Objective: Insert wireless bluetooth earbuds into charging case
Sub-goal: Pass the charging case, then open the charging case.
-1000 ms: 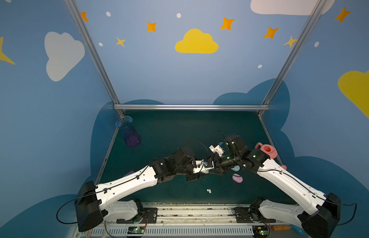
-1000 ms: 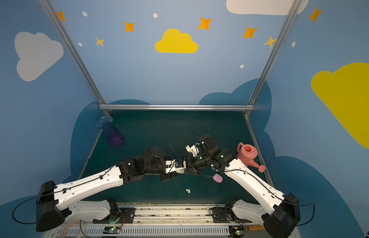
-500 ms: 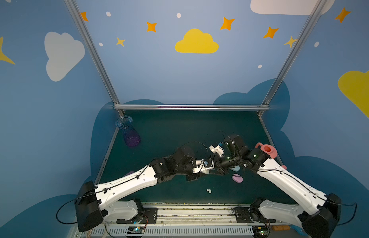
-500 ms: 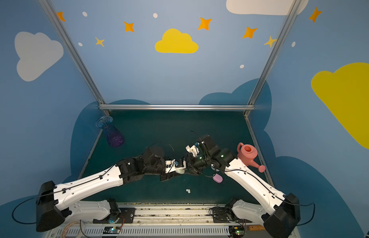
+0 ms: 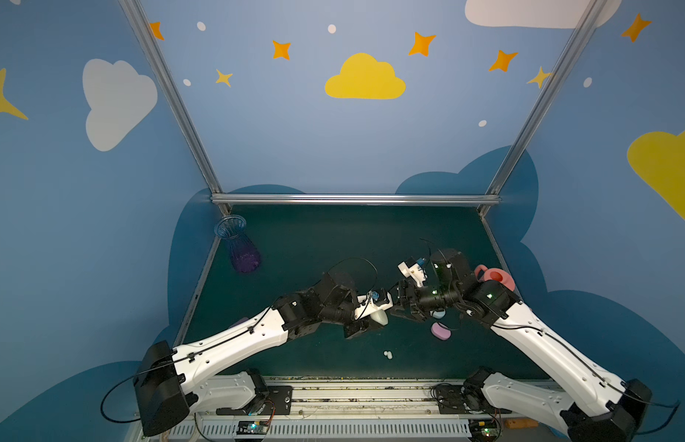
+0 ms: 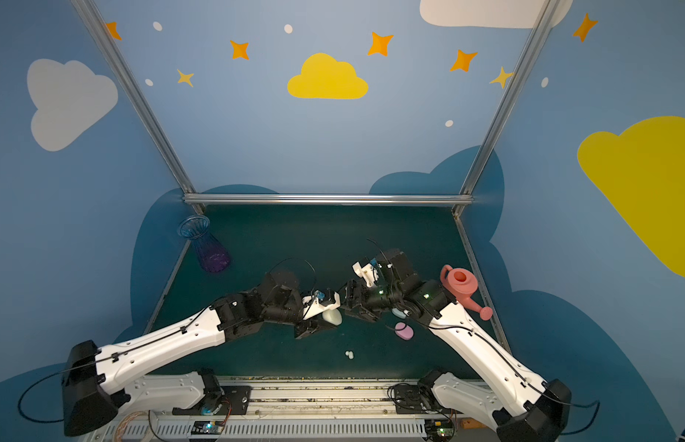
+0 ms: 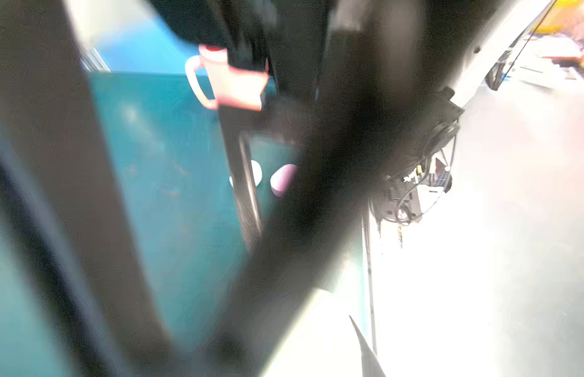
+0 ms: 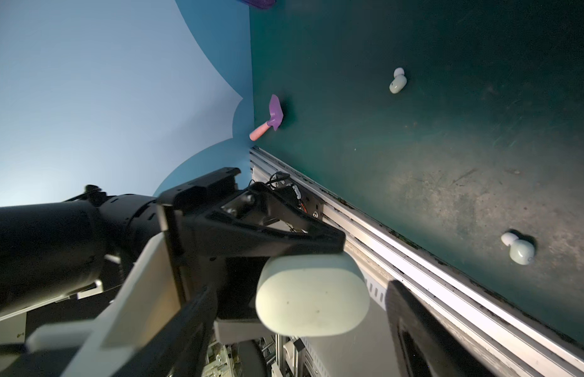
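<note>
A pale greenish-white charging case (image 8: 311,293) is lifted above the mat near the front middle, with my left gripper (image 5: 375,320) shut on it. It also shows in a top view as the charging case (image 6: 332,317). My right gripper (image 5: 400,306) faces it from the right, open. Its fingers (image 8: 414,329) stand either side of the case with gaps. One whitish earbud (image 8: 519,249) lies on the mat near the front rail and a second earbud (image 8: 397,81) lies farther off. In both top views an earbud (image 5: 388,354) shows below the grippers. The left wrist view is blurred.
A purple case (image 5: 441,331) and a light blue case (image 5: 437,314) lie under my right arm. A pink watering can (image 5: 496,277) stands at the right edge, a purple glass vase (image 5: 239,248) at the back left. A purple toy shovel (image 8: 274,114) lies by the left wall.
My right gripper's jaws have spread wider around the case. My right arm has drawn back to the right, and my left arm has stayed almost where it was.
</note>
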